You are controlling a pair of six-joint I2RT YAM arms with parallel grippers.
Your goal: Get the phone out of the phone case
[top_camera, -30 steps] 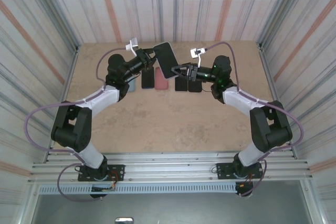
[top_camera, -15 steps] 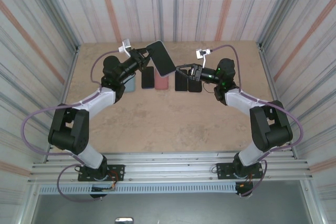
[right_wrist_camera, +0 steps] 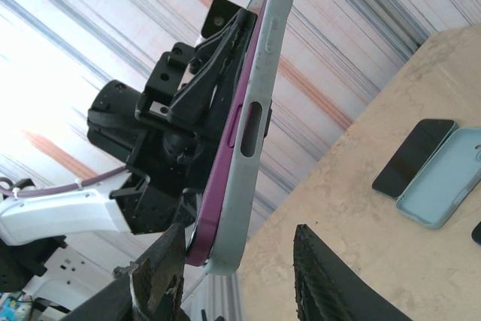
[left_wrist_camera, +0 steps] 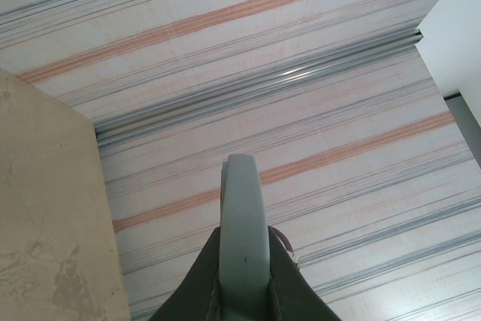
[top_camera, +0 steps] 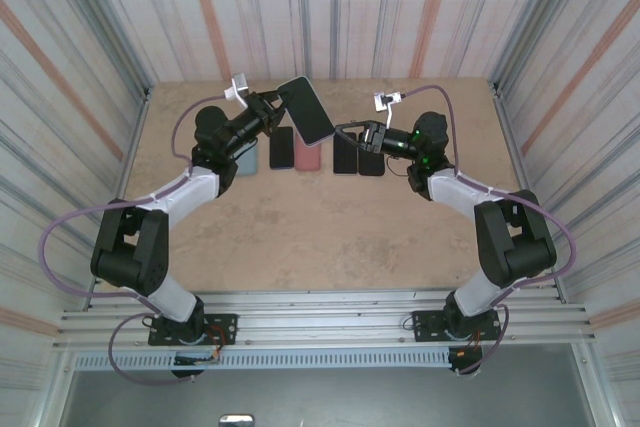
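Note:
The phone case (top_camera: 305, 110), pale grey-blue with a purple phone (right_wrist_camera: 213, 208) in it, is held up in the air above the back of the table. My left gripper (top_camera: 281, 113) is shut on its left part; in the left wrist view the case's edge (left_wrist_camera: 243, 223) stands upright between the two fingers. My right gripper (top_camera: 341, 133) is open just right of the case's lower end. In the right wrist view the case's bottom corner (right_wrist_camera: 237, 249) hangs between my open fingers (right_wrist_camera: 167, 272), close to the left one and apart from the right one.
On the table (top_camera: 330, 227) below lie a light blue case (top_camera: 250, 160), a black phone (top_camera: 282, 147), a pink case (top_camera: 308, 153) and two more dark phones (top_camera: 345, 158). Striped walls (top_camera: 330, 7) close the back and sides. The near half of the table is bare.
Over the last second the left gripper carried the cased phone a little left, and the right gripper drew slightly away from its lower end. Little has moved in the last half second.

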